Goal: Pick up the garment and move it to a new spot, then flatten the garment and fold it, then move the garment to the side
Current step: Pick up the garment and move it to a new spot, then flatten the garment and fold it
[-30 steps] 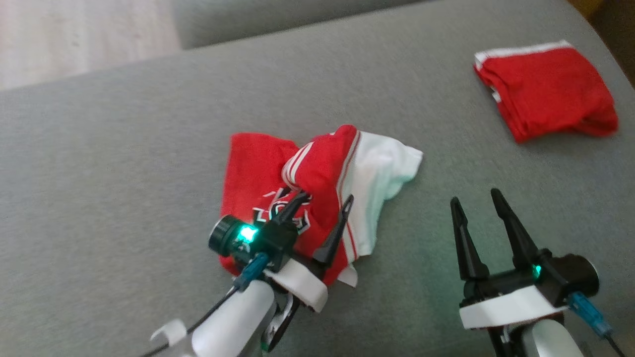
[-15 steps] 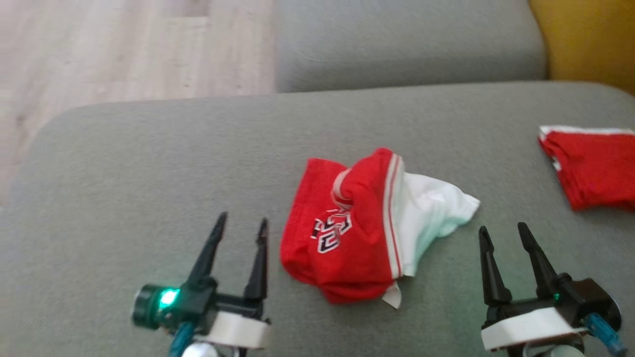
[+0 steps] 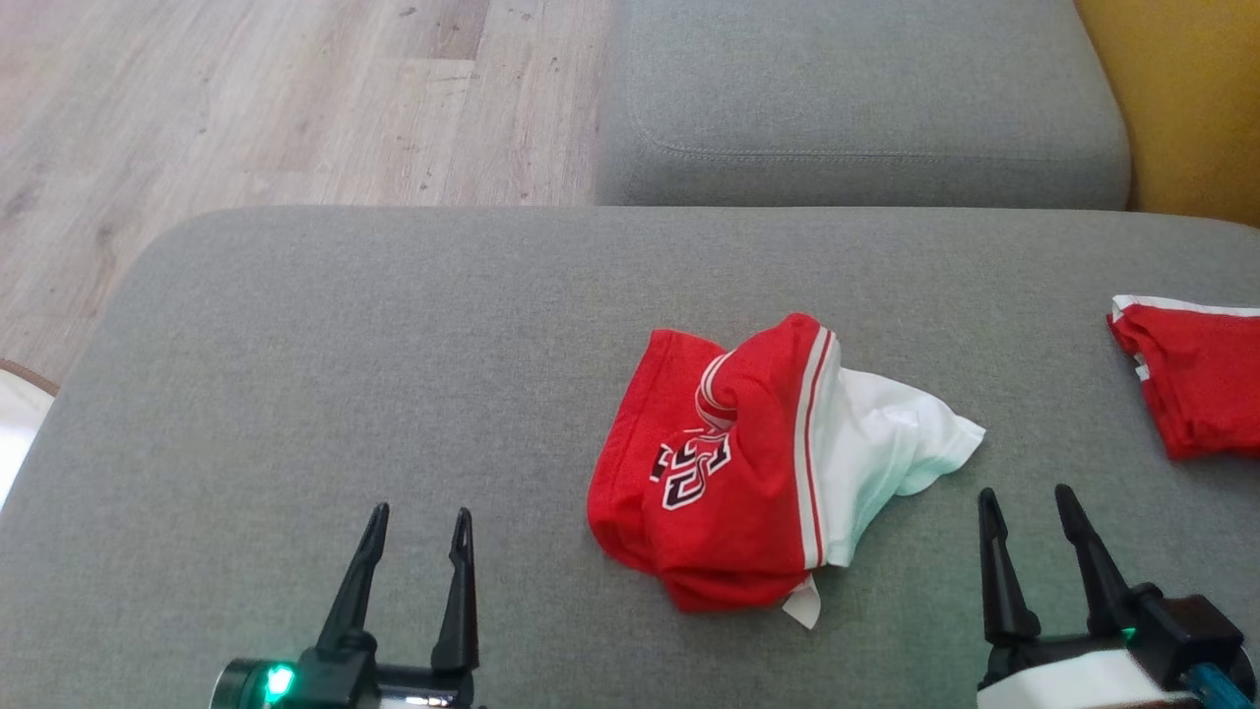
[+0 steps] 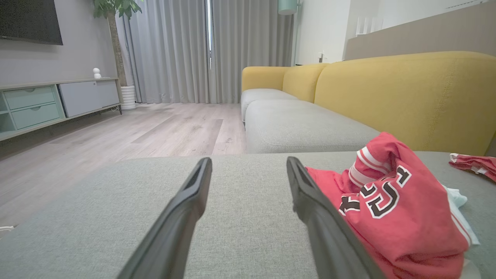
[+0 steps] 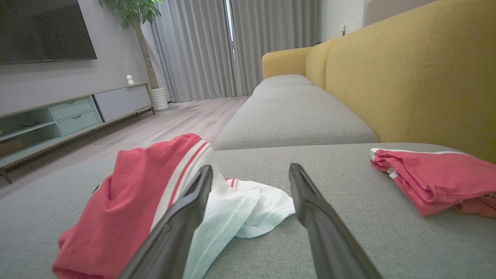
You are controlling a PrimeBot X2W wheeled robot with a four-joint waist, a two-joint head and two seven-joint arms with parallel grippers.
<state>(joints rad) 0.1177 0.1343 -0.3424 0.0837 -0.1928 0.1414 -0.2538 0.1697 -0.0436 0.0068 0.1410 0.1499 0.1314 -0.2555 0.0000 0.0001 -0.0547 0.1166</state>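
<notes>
Now both claws gape beside the crumpled jersey

The red-and-white jersey [image 3: 748, 483] lies bunched in the middle of the grey sofa cushion [image 3: 394, 345], its white part spilling toward the robot's right. The left claw [image 3: 420, 512] hangs at the near edge, fingers apart and holding nothing, well to the left of the cloth. The right claw [image 3: 1025, 492] is likewise spread and bare, just beside the white hem.

A folded red garment [image 3: 1191, 379] rests at the cushion's far right. Beyond are a second grey seat [image 3: 856, 108], the yellow backrest [image 3: 1191, 98] and a wooden floor [image 3: 246, 98]. The left wrist view adds grey curtains [image 4: 174, 50] and a low cabinet [image 4: 38, 104].

Black-and-white block lettering [image 3: 694, 468] crosses the red front, too creased to read.

A second ago the left claw reached over the jersey at that lettering. It has since drawn back to the left, and the head camera has swung too.
</notes>
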